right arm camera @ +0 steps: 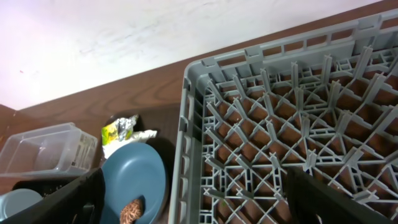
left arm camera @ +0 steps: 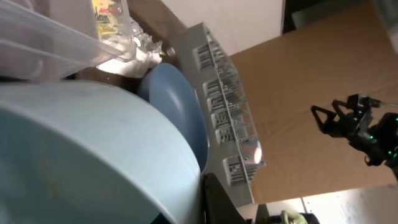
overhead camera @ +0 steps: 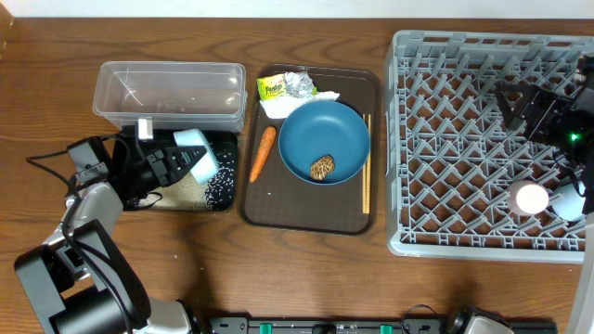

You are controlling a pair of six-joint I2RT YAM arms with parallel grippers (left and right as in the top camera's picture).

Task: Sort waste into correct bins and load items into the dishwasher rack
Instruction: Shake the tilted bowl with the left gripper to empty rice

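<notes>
Fig.: L arm tipping cup over waste tray.
Dishwasher rack is sitting at R, right gripper hovering above it w/ jaws released, empty. Black tray is lying at L; over it left gripper is clenching the tilted light-blue cup, rice grains lying beneath. Likely best: holding mouth inside rim, tilting steeply.

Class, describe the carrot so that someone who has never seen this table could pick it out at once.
Find the big grey dishwasher rack at the right of the overhead view; a dark brown tray sits beside it, to its left. On that tray, left of the dark-blue plate, lies the carrot: the only orange thing, long and tapered.
</notes>
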